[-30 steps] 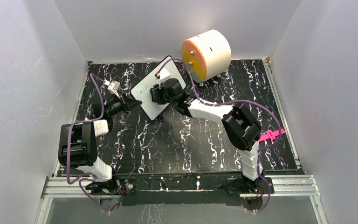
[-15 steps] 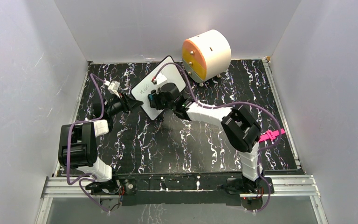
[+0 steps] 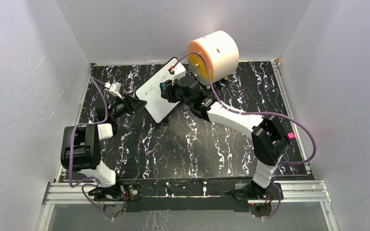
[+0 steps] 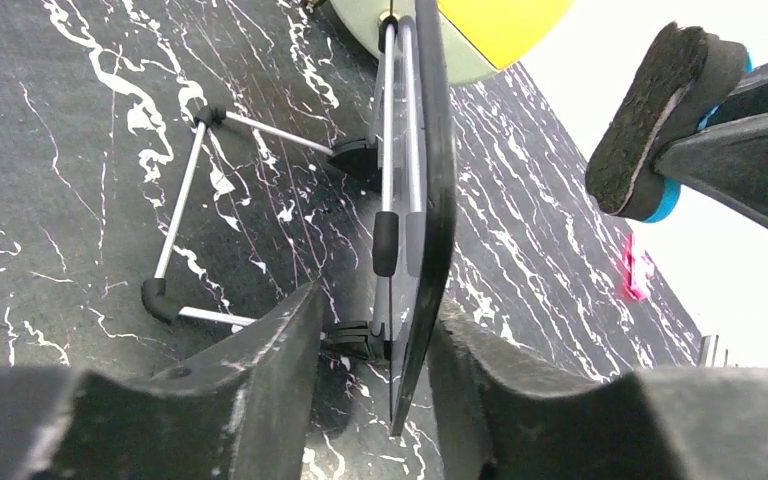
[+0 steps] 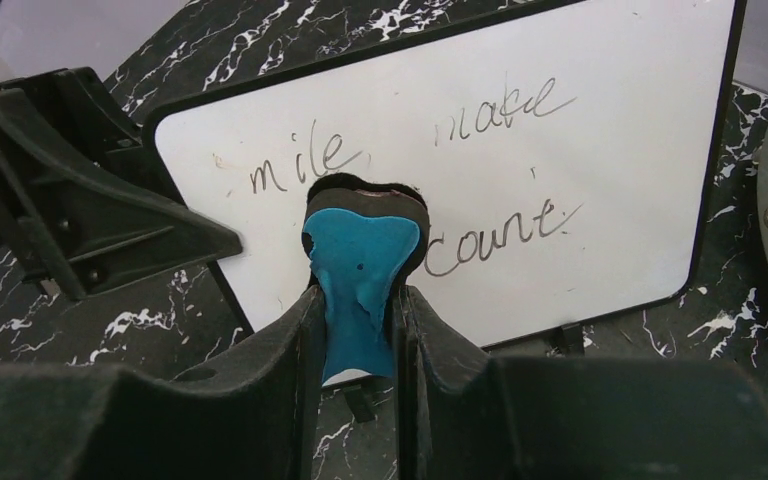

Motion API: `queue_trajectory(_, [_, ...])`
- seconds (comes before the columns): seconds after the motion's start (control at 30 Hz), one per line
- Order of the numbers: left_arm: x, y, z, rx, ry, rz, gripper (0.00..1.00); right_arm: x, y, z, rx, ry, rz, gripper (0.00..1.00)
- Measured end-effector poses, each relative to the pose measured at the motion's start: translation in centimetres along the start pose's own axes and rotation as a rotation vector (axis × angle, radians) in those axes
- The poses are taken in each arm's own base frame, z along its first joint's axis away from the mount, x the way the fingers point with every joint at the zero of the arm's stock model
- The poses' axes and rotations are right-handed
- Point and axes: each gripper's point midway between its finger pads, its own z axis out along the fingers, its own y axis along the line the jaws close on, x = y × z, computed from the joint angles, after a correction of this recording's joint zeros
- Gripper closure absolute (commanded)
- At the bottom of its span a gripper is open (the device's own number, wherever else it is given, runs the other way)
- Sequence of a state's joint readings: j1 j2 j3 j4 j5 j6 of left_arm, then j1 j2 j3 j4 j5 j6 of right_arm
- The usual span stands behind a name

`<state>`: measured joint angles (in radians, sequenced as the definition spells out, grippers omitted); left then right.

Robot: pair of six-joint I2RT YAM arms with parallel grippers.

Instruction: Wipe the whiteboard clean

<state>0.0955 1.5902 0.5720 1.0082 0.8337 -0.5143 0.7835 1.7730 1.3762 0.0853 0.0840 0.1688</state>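
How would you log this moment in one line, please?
left end effector: open astride white black-framed whiteboard | right end effector: shut on blue felt-faced eraser | writing: unerased

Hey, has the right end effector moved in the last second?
Yes. The right end effector has shifted toward the back of the table, closer to the round drawer unit, which has stayed put.

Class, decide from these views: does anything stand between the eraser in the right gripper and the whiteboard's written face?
Nothing visible. The eraser in the right gripper faces the whiteboard across an open gap; the left gripper straddles its side edge, outside that path.
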Motion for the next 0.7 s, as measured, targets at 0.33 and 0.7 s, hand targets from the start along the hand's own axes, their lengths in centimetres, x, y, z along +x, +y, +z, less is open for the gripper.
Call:
queue_trajectory(0.33, [0.9, -1.0, 0.5, 0.08, 0.038, -0.006, 1.0, 0.3, 0.0, -0.5, 0.002, 0.024, -0.002, 0.83])
queue_trajectory(0.7, [1.5, -1.8, 0.4, 0.135, 0.08, 0.007, 1.0, 1.7, -0.4, -1.4, 0.007, 0.057, -0.027, 0.83])
